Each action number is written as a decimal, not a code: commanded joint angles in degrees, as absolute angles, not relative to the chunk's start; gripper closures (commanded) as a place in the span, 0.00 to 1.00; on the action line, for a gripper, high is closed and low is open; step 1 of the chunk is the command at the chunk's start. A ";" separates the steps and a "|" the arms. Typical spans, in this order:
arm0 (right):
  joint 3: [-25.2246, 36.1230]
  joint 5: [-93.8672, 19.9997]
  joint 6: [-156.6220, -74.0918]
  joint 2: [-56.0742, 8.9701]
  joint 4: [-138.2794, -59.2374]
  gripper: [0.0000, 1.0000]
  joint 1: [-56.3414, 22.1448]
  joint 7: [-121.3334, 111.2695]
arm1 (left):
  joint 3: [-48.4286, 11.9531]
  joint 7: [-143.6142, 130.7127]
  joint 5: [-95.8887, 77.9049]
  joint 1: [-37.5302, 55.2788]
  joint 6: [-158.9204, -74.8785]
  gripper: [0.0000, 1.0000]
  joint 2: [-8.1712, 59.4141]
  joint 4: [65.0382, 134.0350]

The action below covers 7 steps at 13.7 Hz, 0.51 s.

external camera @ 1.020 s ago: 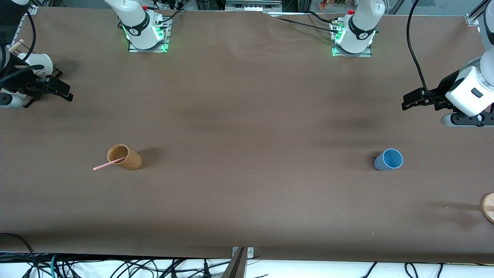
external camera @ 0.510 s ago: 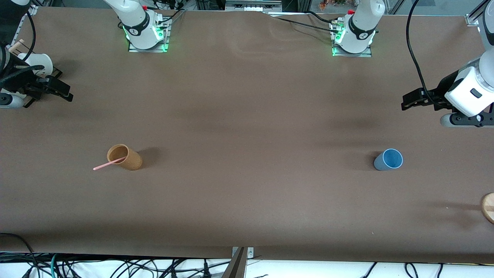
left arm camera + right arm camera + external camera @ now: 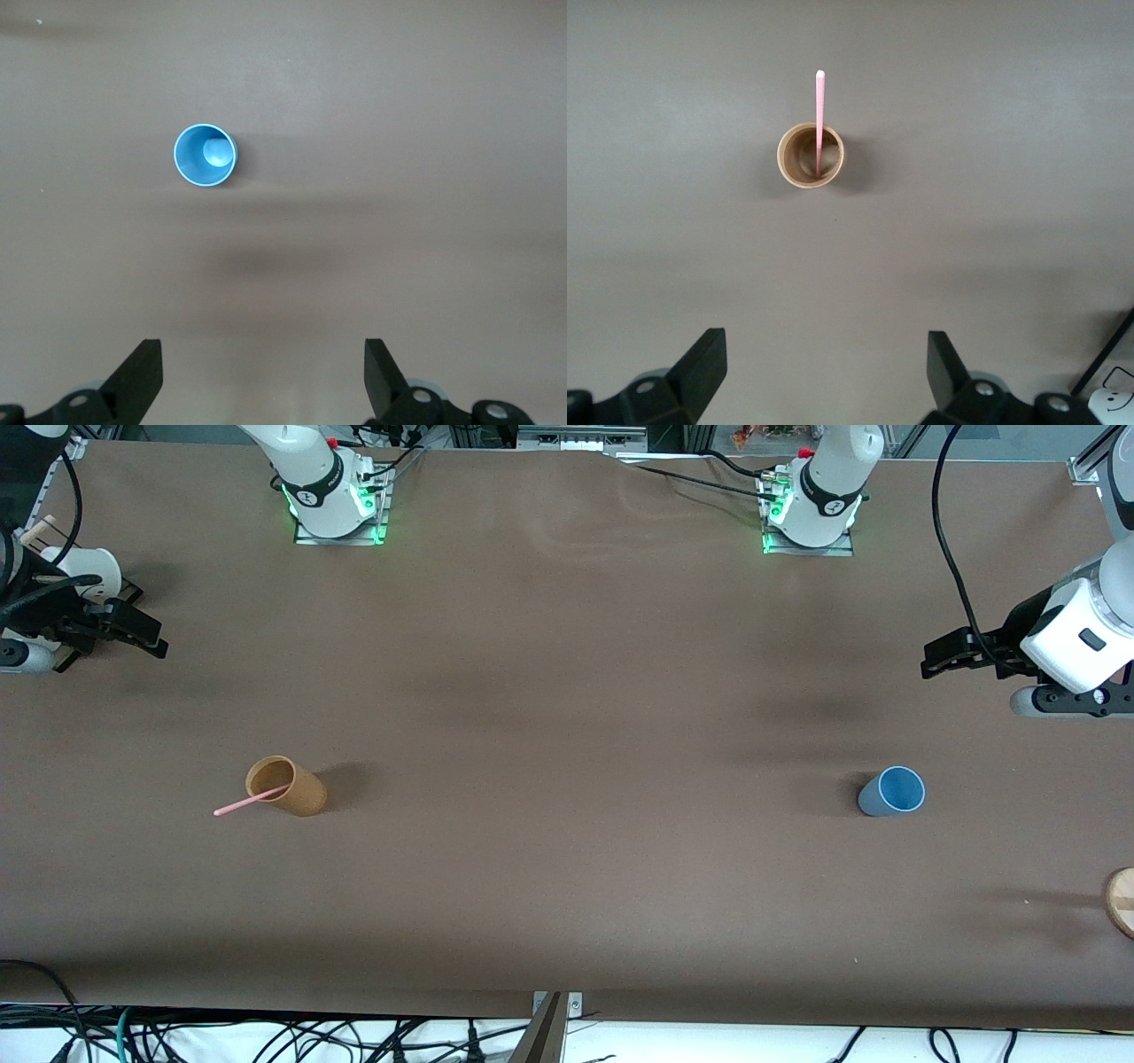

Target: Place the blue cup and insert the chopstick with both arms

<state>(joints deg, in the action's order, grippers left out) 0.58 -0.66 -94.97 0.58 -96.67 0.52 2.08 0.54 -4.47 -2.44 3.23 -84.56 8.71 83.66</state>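
The round wooden disc [image 3: 1122, 902] peeks in at the bench edge on the left arm's end, nearest the front camera. Farther in from that edge, the small tapered grey-blue cup with the brighter blue inside [image 3: 891, 791] stands upright toward the left arm's end, with bare brown bench surface [image 3: 567, 850] all around it. About level with it toward the right arm's end stands the slightly larger tan-orange cup [image 3: 285, 785], and the thin pale-pink chopstick [image 3: 250, 800] leans inside it, its free end sticking out past the rim (toward the right arm's end of the bench). A wide open stretch of bench separates the two cups.

Farther from the camera, the left gripper [image 3: 941, 657] hangs in the air over the bench near the left arm's end edge, wrist bent so the fingers point down, jaws spread wide and holding nothing [image 3: 261, 381]. The right gripper [image 3: 142, 636] hangs likewise over the other end edge, also wide apart and empty [image 3: 824, 376]. A white cylindrical object [image 3: 84, 571] sits close by it near that corner.
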 commanded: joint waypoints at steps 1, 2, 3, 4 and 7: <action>0.26 0.09 -94.57 0.26 -95.54 0.00 0.70 2.63 | 0.00 -5.71 -2.11 2.90 -84.46 0.00 9.14 83.50; 0.26 0.09 -94.48 0.18 -95.62 0.00 0.62 2.64 | 0.00 -5.71 -2.11 2.99 -84.64 0.00 9.31 83.50; 0.18 0.09 -94.48 0.18 -95.62 0.00 0.53 2.55 | -0.09 -5.54 -2.02 3.16 -84.64 0.00 9.40 83.50; 0.09 0.09 -94.48 -0.09 -95.62 0.00 0.35 2.46 | -0.17 -5.54 -1.76 3.51 -84.64 0.00 9.40 83.58; 0.35 0.88 -94.31 -2.19 -93.78 0.00 -0.35 2.29 | -0.79 -5.45 -1.67 3.69 -84.73 0.00 12.12 83.50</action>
<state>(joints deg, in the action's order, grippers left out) 0.47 -0.21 -95.02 -0.31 -96.49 -0.09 2.05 -0.30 -4.93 -2.44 3.52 -84.57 10.35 83.80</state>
